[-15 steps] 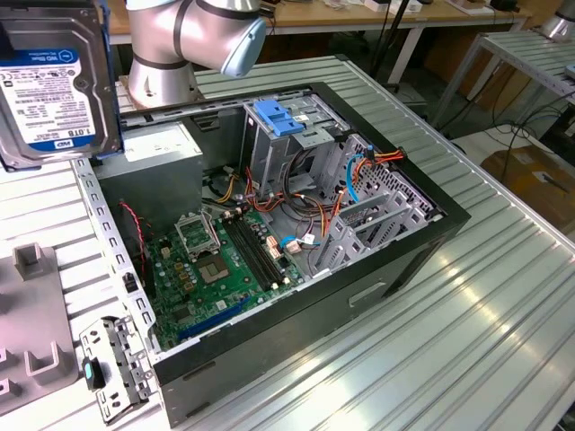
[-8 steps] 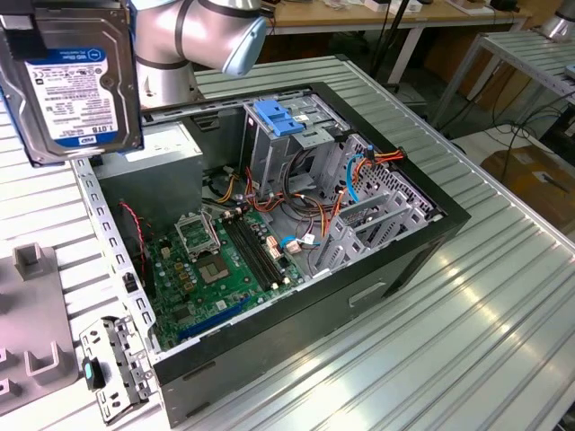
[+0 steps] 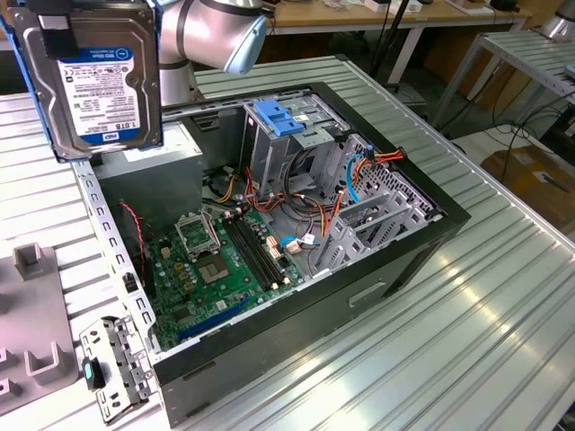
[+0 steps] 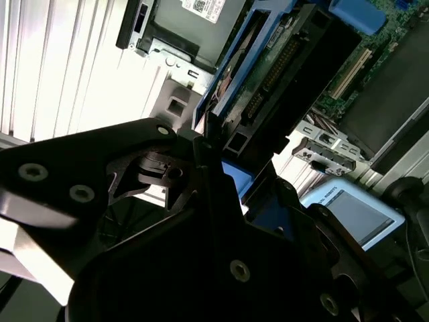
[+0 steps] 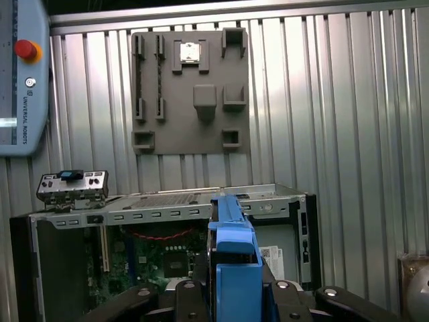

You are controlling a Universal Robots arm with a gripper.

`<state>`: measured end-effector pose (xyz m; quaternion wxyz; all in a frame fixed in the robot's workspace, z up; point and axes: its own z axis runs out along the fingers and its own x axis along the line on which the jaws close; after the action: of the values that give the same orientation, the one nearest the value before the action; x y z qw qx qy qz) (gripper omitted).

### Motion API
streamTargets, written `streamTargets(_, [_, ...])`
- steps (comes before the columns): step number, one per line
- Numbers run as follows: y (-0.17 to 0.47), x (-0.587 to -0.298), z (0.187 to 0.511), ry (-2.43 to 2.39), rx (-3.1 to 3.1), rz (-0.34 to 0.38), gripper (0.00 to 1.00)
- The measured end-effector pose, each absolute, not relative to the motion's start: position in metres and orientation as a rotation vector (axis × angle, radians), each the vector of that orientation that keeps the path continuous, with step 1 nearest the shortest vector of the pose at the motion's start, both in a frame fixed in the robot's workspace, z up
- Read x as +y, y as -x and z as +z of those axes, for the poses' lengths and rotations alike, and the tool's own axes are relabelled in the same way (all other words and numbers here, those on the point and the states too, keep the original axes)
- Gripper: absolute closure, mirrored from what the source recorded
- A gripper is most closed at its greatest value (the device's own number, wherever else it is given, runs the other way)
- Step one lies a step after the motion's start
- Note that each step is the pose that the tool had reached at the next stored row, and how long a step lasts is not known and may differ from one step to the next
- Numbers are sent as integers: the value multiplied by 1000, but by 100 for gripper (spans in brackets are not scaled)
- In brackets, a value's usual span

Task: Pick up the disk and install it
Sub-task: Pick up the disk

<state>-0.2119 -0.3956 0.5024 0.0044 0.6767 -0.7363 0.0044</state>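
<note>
Claw is closed on the disk, gripping it by its flat faces. Disk hangs in air above the open computer case on the table.

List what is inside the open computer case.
Inside the computer case: a green motherboard, a metal drive cage with a blue tab, and loose cables. The raised disk hides the corner behind it.
</note>
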Motion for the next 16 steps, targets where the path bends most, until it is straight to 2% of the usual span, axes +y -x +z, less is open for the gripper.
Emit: streamTargets(16, [151,-396,501,-2115,-2300,2,64])
